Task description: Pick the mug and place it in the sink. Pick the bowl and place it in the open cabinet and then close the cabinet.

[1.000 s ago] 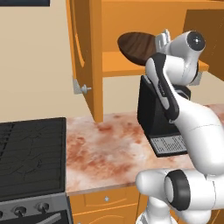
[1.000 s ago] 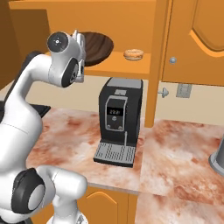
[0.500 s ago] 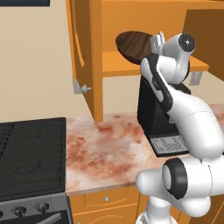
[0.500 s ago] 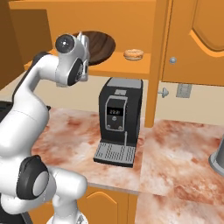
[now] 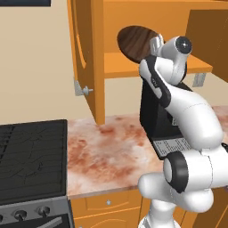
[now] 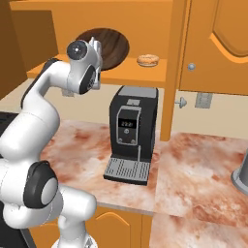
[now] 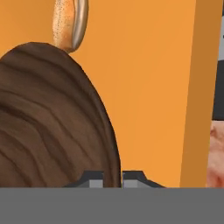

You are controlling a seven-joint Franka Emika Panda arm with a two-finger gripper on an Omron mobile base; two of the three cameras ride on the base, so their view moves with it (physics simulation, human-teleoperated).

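A rendered home kitchen: orange wall cabinet [image 6: 203, 43] hanging over a mottled reddish stone counter [image 5: 111, 151], a black stove [image 5: 31, 164] sitting at its left end, a black coffee machine [image 6: 131, 131] standing against the beige wall.

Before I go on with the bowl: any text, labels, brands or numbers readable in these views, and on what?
No text can be read.
Coffee machine: its small front display shows light marks, too small and blurred to read.
Stove: knobs on its front panel, no legible markings.
Bowl, pastry, cabinet: no lettering visible.
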